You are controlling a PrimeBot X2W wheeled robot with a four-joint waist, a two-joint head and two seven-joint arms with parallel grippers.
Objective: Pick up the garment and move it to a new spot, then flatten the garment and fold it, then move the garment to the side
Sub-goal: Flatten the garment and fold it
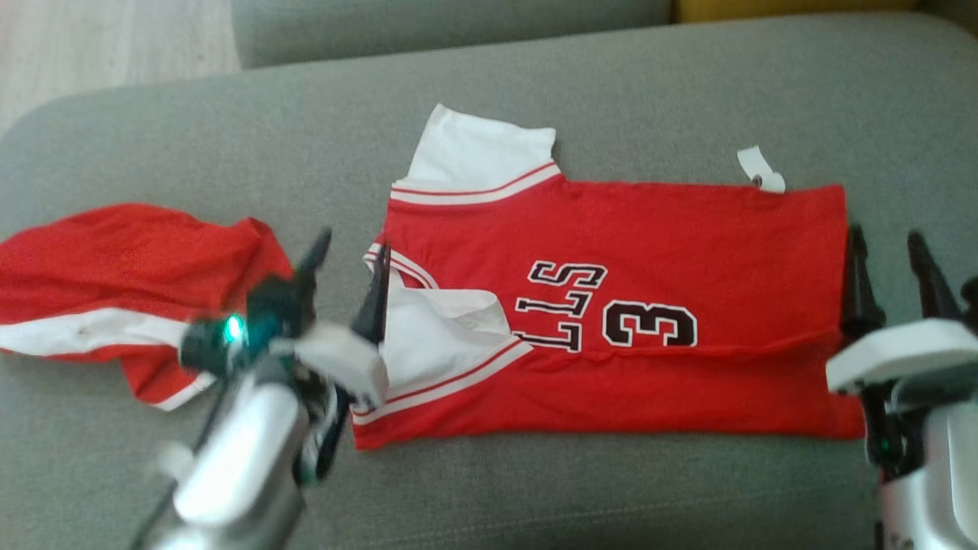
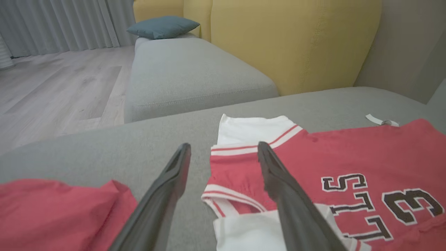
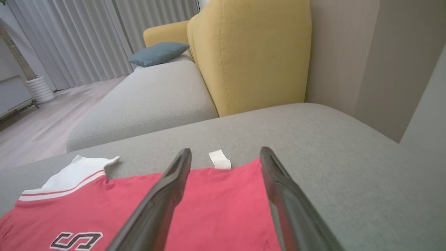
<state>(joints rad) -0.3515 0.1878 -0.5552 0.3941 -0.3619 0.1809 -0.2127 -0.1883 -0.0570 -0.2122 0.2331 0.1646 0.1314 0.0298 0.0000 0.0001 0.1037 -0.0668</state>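
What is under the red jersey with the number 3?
The grey cushion, which shows around the jersey edges. The jersey looks folded, so its lower layer and the cushion part beneath it are covered.

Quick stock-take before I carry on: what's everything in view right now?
jersey: one, red with white trim, folded, mid-cushion
second garment: one, red and white, crumpled, left of jersey
tag: one, white, jersey's far edge
cushion: one, grey, under both garments
farther seat: one, grey, beyond cushion
backrest: one, yellow, behind the cushion
pillow: one, teal, on farther seat
curtains: one set, grey, beyond floor
floor: one, pale wood, left of farther seat
left gripper: one, dark, open, jersey's left end
right gripper: one, dark, open, jersey's right end
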